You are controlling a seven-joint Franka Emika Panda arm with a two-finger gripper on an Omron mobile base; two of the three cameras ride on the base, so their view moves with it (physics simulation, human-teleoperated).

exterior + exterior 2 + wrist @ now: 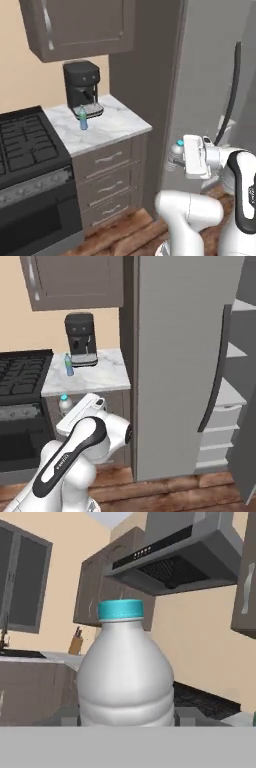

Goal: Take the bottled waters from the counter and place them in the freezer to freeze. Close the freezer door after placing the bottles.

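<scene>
My gripper [177, 158] is shut on the clear greyish bottled water [174, 154], which hangs upright in the air in front of the cabinet drawers, beside the freezer [210, 70]. The hand view has this bottle [125, 672] close up, its teal cap on top. In the right base view the held bottle [65, 404] pokes out past the hand, below the counter edge. The blue bottled water [83, 119] stands on the marble counter [115, 125] in front of the coffee machine, also the blue bottle [68, 365]. The freezer door [175, 356] stands open, with white shelves [237, 393] showing to its left.
A black coffee machine [82, 87] sits at the back of the counter. The black gas stove [25, 142] is to the left, with wall cabinets [80, 25] above. The long dark door handle [215, 381] juts out near the shelves. The floor is wood.
</scene>
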